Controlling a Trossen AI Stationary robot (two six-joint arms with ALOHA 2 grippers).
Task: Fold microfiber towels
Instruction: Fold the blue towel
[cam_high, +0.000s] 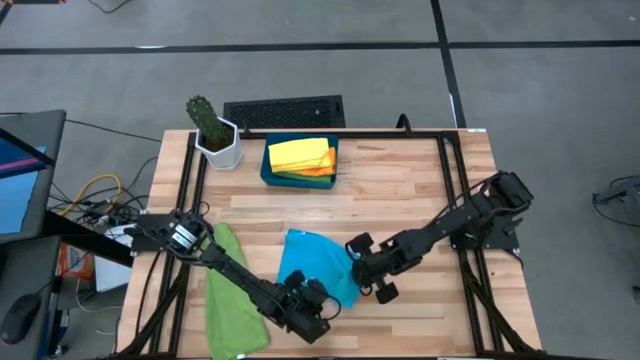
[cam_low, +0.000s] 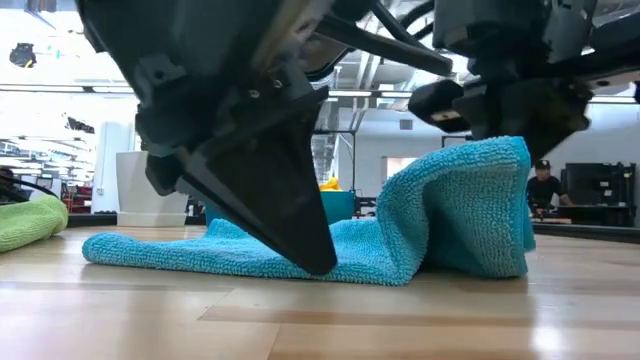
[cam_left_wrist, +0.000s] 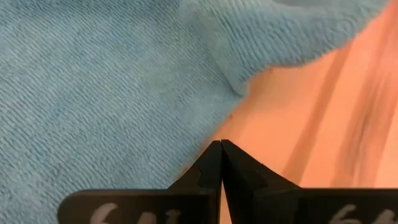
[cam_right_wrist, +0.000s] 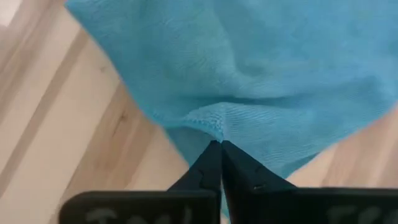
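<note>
A sky-blue microfiber towel (cam_high: 312, 258) lies on the wooden table near its front edge, and its right side is raised into a hump (cam_low: 470, 200). My left gripper (cam_high: 322, 302) is shut, with its tips down at the towel's near edge (cam_left_wrist: 221, 144). My right gripper (cam_high: 358, 270) is shut on the raised right part (cam_right_wrist: 216, 142). A green towel (cam_high: 232, 300) lies flat at the front left. Yellow and orange towels (cam_high: 300, 157) lie stacked in a dark teal tray (cam_high: 268, 172) at the back. My left gripper presses its shut fingertips (cam_low: 312, 262) down on the blue towel's near edge (cam_left_wrist: 186, 155), slanting down from the near left. That part lies flat on the table. My right gripper pinches a bunched edge of the blue towel (cam_right_wrist: 208, 121) between its two fingertips, from above, slanting down from the right. The held part is lifted and the cloth drapes slack down to the table (cam_low: 400, 265).
A potted cactus (cam_high: 213, 135) stands at the back left corner, with a black keyboard (cam_high: 285, 112) beyond the table's far edge. Bare wood (cam_high: 400, 190) shows in the middle and at the right.
</note>
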